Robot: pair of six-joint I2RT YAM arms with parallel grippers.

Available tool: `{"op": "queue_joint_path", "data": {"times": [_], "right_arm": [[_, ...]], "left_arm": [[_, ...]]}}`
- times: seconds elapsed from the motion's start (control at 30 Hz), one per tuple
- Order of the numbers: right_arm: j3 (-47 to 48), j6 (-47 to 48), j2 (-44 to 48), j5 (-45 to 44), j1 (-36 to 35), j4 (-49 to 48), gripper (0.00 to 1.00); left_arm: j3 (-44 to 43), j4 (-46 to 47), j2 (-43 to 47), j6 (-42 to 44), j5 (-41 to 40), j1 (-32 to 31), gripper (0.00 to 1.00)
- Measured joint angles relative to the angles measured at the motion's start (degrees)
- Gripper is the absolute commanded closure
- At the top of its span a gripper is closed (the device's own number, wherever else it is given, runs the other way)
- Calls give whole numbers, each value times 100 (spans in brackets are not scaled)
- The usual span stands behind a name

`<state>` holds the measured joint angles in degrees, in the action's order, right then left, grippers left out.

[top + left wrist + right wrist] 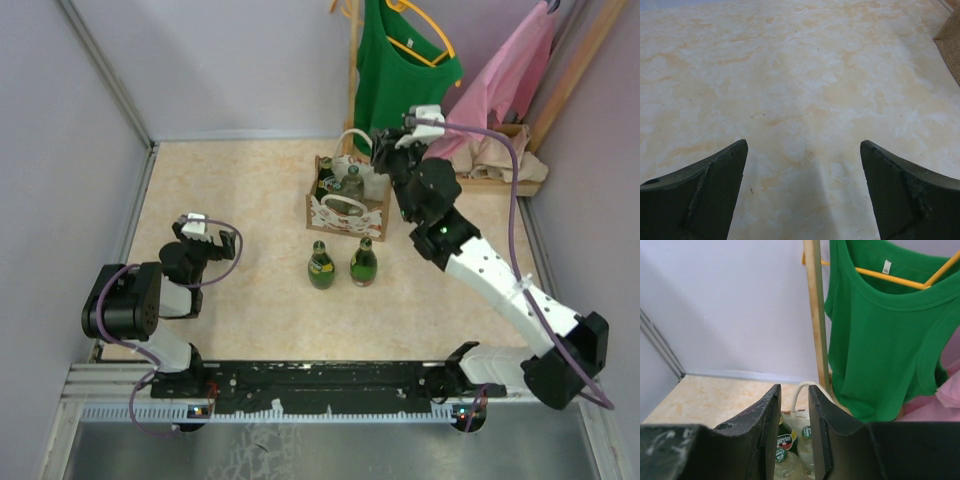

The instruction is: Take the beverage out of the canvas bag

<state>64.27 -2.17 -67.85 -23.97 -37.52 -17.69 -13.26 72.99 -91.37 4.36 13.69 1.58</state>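
2 green bottles (321,266) stand just near of the bag (340,212), which holds more. Right gripper (384,150) hovers above its far right, jaws narrow, empty: widen them, then descend over 1 cap (783,439). Left gripper (802,145) idles, spread wide.

Overall light: bright, even and diffuse from above in my top view; no hard glare on the desk top (240,190).
Shadows: small soft ones beside the green bottles (321,268). In the left wrist view, a faint grey patch lies between the fingers (705,195) of the left gripper (804,147).
Left wrist focus: marbled surface fairly sharp, fingers dark and soft-edged.
Right wrist focus: fingers (755,435) of the right gripper (793,386) near-black and blurred; green tank top (880,340) crisp; bottle caps (807,432) dimmer.
Distortion: side walls (60,150) splay outward.
Reflection: dull sheen on the metal strip (300,450) along the desk's near edge.
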Motion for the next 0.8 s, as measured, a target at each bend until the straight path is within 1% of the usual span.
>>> {"op": "queue_joint_path", "data": {"times": [0.13,0.3,0.4,0.57,0.8], "right_arm": [[850,-199,-846,411,424,590,71],[1502,-201,-1803,778,546,1272,70],[1698,-192,-2229,929,573,1585,66],[1829,-203,-2761,1104,675,1947,54],[1832,-216,-3257,1174,833,2079,48]], "left_arm": [[0,-2,0,0,2,0,0],[0,0,0,0,0,0,0],[0,-2,0,-2,0,0,0],[0,0,0,0,2,0,0],[0,0,0,0,0,0,0]]}}
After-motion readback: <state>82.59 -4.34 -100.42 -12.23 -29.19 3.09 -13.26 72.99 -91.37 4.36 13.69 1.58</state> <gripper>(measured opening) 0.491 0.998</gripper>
